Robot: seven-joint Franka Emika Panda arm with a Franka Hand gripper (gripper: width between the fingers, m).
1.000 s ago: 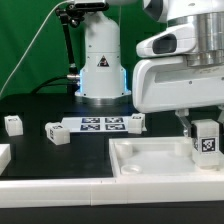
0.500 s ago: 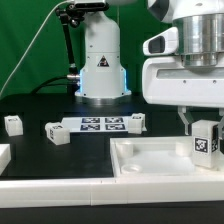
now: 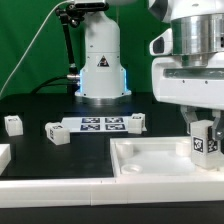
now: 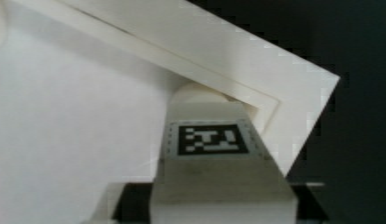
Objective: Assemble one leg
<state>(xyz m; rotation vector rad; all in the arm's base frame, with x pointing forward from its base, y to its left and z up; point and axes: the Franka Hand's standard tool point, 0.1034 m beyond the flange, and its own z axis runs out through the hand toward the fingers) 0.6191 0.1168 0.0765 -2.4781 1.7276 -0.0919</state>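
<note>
My gripper is shut on a leg, a small white post with a black-and-white tag, and holds it upright over the near right corner of the white tabletop. In the wrist view the leg runs out from between my dark fingers toward the tabletop's corner. Whether the leg's lower end touches the tabletop is hidden. Three more legs lie on the black table: one at the exterior view's far left, one left of centre, one near the middle.
The marker board lies flat on the black table in front of the robot's white base. A white piece shows at the exterior view's left edge. A white rail runs along the front.
My gripper with the leg has turned a lot in place over the tabletop's corner. The loose legs have not moved.
</note>
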